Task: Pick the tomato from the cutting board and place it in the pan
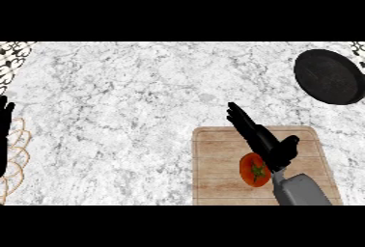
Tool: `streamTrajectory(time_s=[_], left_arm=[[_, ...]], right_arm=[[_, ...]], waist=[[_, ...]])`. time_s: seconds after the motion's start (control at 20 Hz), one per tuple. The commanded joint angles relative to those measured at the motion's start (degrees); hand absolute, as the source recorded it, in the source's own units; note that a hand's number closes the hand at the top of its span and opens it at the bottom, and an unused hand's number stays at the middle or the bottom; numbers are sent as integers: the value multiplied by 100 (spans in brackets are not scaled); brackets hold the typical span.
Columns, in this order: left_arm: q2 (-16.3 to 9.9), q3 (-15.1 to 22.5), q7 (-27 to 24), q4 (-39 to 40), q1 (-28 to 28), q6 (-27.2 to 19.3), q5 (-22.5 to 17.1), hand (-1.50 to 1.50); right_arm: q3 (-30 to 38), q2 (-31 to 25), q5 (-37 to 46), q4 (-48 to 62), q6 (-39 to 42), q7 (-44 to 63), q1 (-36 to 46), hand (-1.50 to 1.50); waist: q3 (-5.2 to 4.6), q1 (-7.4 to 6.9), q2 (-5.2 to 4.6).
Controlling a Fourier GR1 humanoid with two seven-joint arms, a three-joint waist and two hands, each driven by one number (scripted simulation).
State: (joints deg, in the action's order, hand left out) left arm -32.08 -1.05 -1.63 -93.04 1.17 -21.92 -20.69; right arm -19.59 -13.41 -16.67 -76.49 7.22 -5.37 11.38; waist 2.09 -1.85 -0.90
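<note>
A red tomato point(253, 170) with a green stem lies on the wooden cutting board point(214, 164) at the lower right. My right hand point(267, 142) hovers just right of and above the tomato, its fingers straight and pointing up-left, thumb spread to the right; it holds nothing. The black pan point(329, 76) sits at the far upper right of the counter, well away from the hand. My left hand point(6, 125) shows only as a dark sliver at the left edge, resting.
The marble counter point(128, 96) stretches wide between board and left edge. Patterned floor shows at the top left corner, and thin wire loops point(18, 154) lie by the left edge.
</note>
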Motion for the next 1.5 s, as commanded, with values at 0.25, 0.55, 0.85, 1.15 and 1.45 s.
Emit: streamTrajectory(time_s=[0.25, 0.55, 0.85, 1.15, 1.45], left_arm=[[-388, 1261, 544, -183, -497, 1016, 486, 0], [-29, 1766, 860, -311, -406, 1054, 513, 0], [329, 1831, 1030, 3, -936, 1160, 739, 0], [420, 1843, 1073, 62, -940, 1119, 782, 0], [514, 1953, 1046, 190, -1252, 1259, 870, 0]], right_arm=[[1412, -945, 184, 113, -1185, 726, 566, -150], [1054, -1001, 2241, 88, -3503, 374, -401, -150], [319, -1350, 3013, -1240, -3303, 1586, -1330, -150], [-171, -2247, 3880, -2179, -2296, 3869, -917, -150], [-638, -2562, 3213, -2322, -112, 5526, 116, -150]], waist=[[-213, 602, 76], [-204, 511, 129], [-219, 281, 104], [-234, 217, 113], [-240, 28, 62]])
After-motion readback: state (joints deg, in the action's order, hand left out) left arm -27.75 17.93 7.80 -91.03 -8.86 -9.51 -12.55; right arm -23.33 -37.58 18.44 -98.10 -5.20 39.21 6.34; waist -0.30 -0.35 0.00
